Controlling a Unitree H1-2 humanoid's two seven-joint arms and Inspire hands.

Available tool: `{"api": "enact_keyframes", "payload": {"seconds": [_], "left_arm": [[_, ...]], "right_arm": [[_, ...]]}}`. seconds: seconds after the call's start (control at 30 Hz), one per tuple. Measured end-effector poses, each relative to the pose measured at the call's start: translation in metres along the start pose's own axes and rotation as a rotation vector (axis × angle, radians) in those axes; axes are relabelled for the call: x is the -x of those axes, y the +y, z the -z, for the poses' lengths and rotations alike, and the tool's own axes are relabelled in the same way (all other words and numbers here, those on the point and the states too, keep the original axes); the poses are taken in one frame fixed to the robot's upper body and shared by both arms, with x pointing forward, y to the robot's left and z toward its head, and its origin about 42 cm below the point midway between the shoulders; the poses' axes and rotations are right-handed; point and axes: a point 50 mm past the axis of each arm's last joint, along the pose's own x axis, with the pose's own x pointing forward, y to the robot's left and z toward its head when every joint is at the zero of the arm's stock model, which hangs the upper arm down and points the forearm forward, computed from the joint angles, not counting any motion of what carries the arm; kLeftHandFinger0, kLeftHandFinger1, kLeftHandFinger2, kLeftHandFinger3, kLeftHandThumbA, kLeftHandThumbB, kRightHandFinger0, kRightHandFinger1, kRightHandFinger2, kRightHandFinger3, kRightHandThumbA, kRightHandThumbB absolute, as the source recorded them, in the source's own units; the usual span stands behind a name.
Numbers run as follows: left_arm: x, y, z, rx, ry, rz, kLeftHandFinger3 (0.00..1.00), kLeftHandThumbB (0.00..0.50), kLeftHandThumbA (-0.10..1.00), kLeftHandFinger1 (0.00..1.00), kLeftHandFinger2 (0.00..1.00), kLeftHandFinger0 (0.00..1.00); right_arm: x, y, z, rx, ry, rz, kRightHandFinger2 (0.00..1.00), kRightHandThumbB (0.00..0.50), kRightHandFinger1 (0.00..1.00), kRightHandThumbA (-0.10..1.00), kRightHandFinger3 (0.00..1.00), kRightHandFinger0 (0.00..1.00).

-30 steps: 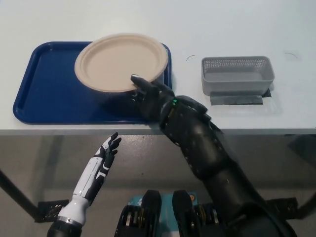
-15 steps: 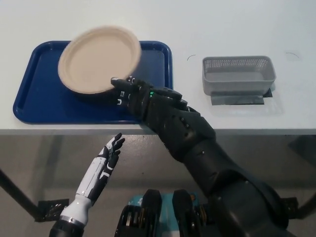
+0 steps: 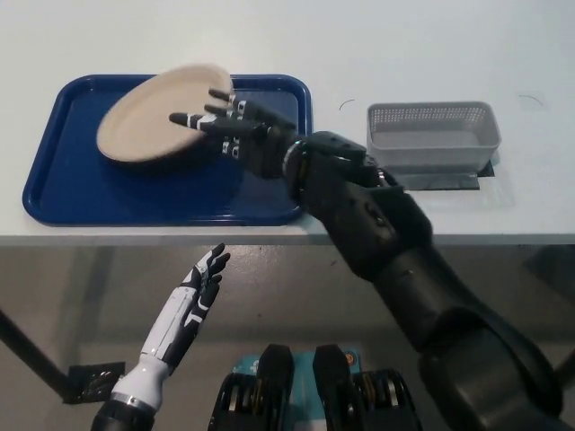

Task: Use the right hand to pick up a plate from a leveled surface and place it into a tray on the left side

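A beige paper plate [image 3: 153, 115] sits tilted over the far left part of a blue tray [image 3: 81, 193], its left edge low against the tray floor and its right edge raised. The black right hand [image 3: 235, 130] reaches in from the right across the tray, its fingers [image 3: 193, 119] stretched out leftward and spread apart, lying over the plate's right rim; whether they still pinch the rim or merely rest against it cannot be told from this angle. The black forearm runs back from the hand toward the near right, crossing the tray's right edge and the near edge of the white table [image 3: 404, 36]. The tray lies on the left half of that table, close to its near edge. To the right, well apart from the tray, stands a grey mesh basket [image 3: 431, 135] on a dark mat [image 3: 431, 181] that shows along the basket's near side. The white left hand [image 3: 199, 289] rests below the table's near edge at the lower left, held up with its fingers apart and nothing in it.
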Motion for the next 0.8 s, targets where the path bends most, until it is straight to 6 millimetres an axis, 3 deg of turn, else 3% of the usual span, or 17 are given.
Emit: {"api": "enact_keyframes", "payload": {"seconds": [0.1,0.17,0.23,0.27,0.33,0.53,0.57,0.6,0.7,0.73,0.8], "left_arm": [[0.000,0.000,0.000,0.001,0.001,0.001,1.00,0.199,1.00,1.00,1.00,1.00],[0.000,0.000,0.000,0.001,0.002,0.001,1.00,0.181,1.00,1.00,1.00,1.00],[0.000,-0.001,0.001,0.002,0.005,0.002,1.00,0.181,1.00,1.00,1.00,1.00],[0.000,-0.001,0.001,0.002,0.006,0.002,1.00,0.166,1.00,1.00,1.00,1.00],[0.001,-0.001,0.002,0.002,0.009,0.003,1.00,0.167,1.00,1.00,1.00,1.00],[0.003,-0.002,0.005,0.004,0.020,0.004,1.00,0.173,1.00,1.00,1.00,1.00],[0.004,-0.002,0.006,0.005,0.023,0.004,1.00,0.153,1.00,1.00,1.00,1.00],[0.004,-0.002,0.006,0.005,0.026,0.004,1.00,0.149,1.00,1.00,1.00,1.00],[0.006,-0.003,0.008,0.007,0.034,0.005,1.00,0.139,1.00,1.00,1.00,1.00],[0.007,-0.003,0.010,0.008,0.040,0.005,1.00,0.138,1.00,1.00,1.00,1.00],[0.009,-0.004,0.012,0.010,0.050,0.006,1.00,0.157,1.00,1.00,1.00,1.00]], "right_arm": [[0.016,-0.014,0.009,0.000,-0.029,-0.011,1.00,0.481,1.00,0.84,1.00,1.00],[0.027,-0.026,0.017,-0.002,-0.040,-0.005,1.00,0.500,1.00,0.84,1.00,1.00],[0.043,-0.045,0.028,-0.001,-0.053,0.012,1.00,0.491,1.00,0.84,1.00,1.00],[0.049,-0.052,0.033,-0.003,-0.055,0.021,1.00,0.462,1.00,0.87,1.00,1.00],[0.067,-0.068,0.041,-0.007,-0.071,0.036,1.00,0.466,1.00,0.86,1.00,1.00],[0.128,-0.116,0.074,-0.017,-0.086,0.097,1.00,0.455,1.00,1.00,1.00,1.00],[0.140,-0.123,0.081,-0.020,-0.086,0.105,1.00,0.496,1.00,1.00,1.00,1.00],[0.152,-0.129,0.090,-0.023,-0.082,0.114,1.00,0.499,1.00,1.00,1.00,1.00],[0.182,-0.139,0.113,-0.031,-0.068,0.134,1.00,0.499,1.00,1.00,1.00,1.00],[0.198,-0.140,0.125,-0.037,-0.062,0.135,1.00,0.472,1.00,1.00,1.00,1.00],[0.223,-0.140,0.143,-0.050,-0.051,0.136,1.00,0.484,1.00,1.00,1.00,1.00]]}}
